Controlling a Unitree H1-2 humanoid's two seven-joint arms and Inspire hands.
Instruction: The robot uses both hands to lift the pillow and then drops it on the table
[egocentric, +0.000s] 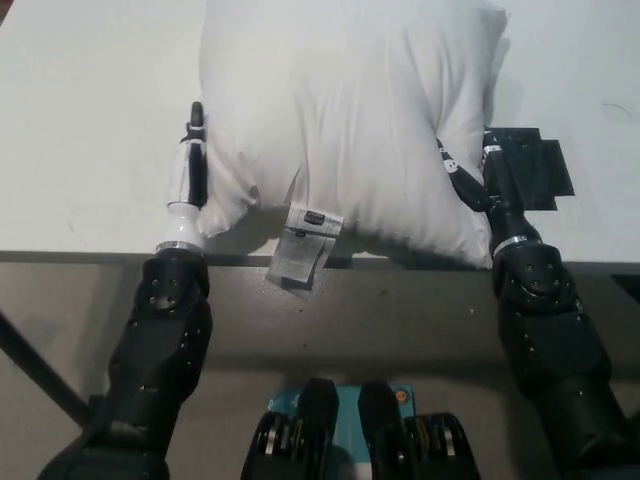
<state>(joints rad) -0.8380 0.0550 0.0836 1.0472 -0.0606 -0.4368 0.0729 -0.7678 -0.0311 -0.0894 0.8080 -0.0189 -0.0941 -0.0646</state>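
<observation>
The setting looked like a robotics lab or test room rather than a home. A plain white bench (90, 120) with a bare top and a straight front edge stood over a dull grey-brown floor (400, 320). A patch of black tape or matting (545, 170) was stuck on the bench surface, the kind of marking used in test setups. No furnishings or decoration were visible.

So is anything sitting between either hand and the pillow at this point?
Nothing visible. The left hand presses against the left side of the pillow, the right hand against its right side. The black patch on the table lies outside the right hand.
</observation>
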